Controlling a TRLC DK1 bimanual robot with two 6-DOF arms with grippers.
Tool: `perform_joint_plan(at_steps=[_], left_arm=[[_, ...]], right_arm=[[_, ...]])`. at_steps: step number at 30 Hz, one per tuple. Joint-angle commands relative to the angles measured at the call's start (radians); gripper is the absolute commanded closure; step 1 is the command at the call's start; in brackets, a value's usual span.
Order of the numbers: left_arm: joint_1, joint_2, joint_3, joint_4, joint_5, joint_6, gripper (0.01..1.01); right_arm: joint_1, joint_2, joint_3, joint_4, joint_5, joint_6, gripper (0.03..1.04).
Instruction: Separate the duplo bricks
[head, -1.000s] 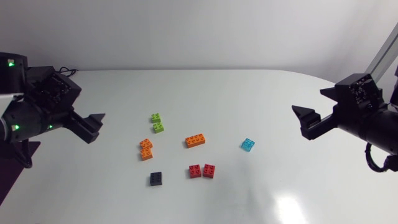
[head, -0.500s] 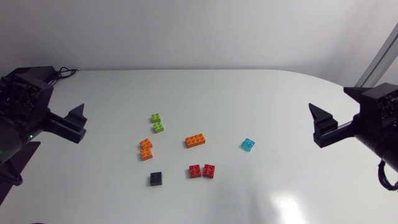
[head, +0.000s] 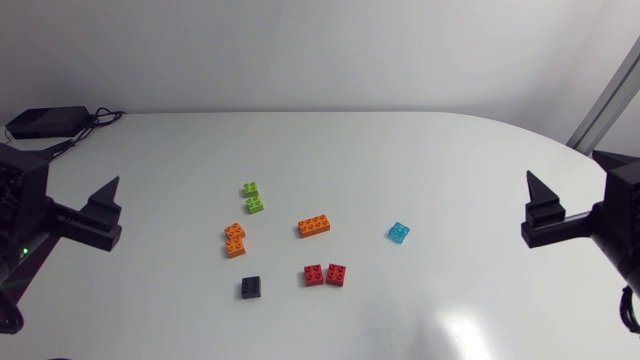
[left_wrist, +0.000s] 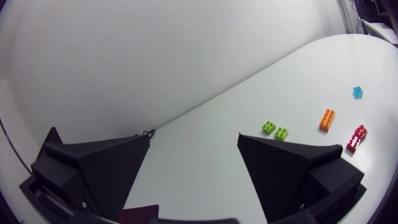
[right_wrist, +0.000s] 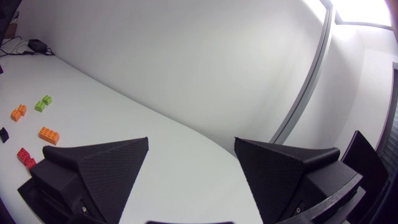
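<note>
Several duplo bricks lie apart in the middle of the white table. Two green bricks (head: 252, 198) (left_wrist: 275, 129) lie corner to corner, and two small orange bricks (head: 235, 240) (right_wrist: 17, 112) likewise. A long orange brick (head: 315, 227), a cyan brick (head: 399, 232), two red bricks (head: 325, 274) side by side and a black brick (head: 251, 288) sit singly. My left gripper (head: 103, 207) (left_wrist: 193, 140) is open at the left edge, far from them. At the right edge my right gripper (head: 543, 210) (right_wrist: 191, 142) is open too. Neither holds anything.
A black box with cables (head: 45, 122) lies at the back left corner of the table (head: 420, 150).
Both arms have drawn back outward, the left toward the left edge and the right toward the right edge. The bricks have not moved.
</note>
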Motion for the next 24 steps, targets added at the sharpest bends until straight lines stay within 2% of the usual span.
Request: perform_joint_plan(at_steps=[1, 7, 11, 15, 24], left_arm=[[-0.001, -0.043, -0.046, -0.014, -0.009, -0.037, 0.043], [-0.029, -0.158, -0.09, -0.066, -0.011, -0.086, 0.043], [-0.03, -0.216, -0.12, -0.076, -0.014, -0.113, 0.043], [-0.047, -0.269, -0.167, -0.076, -0.015, -0.13, 0.043], [-0.044, -0.335, -0.23, -0.064, -0.066, -0.14, 0.043]], right_arm=[[0.012, -0.041, -0.042, 0.016, 0.031, -0.001, 0.06], [0.029, -0.147, -0.077, -0.019, 0.086, -0.011, 0.06], [0.072, -0.235, -0.131, -0.03, 0.136, -0.066, 0.06], [0.109, -0.36, -0.201, -0.022, 0.14, -0.163, 0.06], [0.12, -0.442, -0.304, 0.001, 0.151, -0.156, 0.06]])
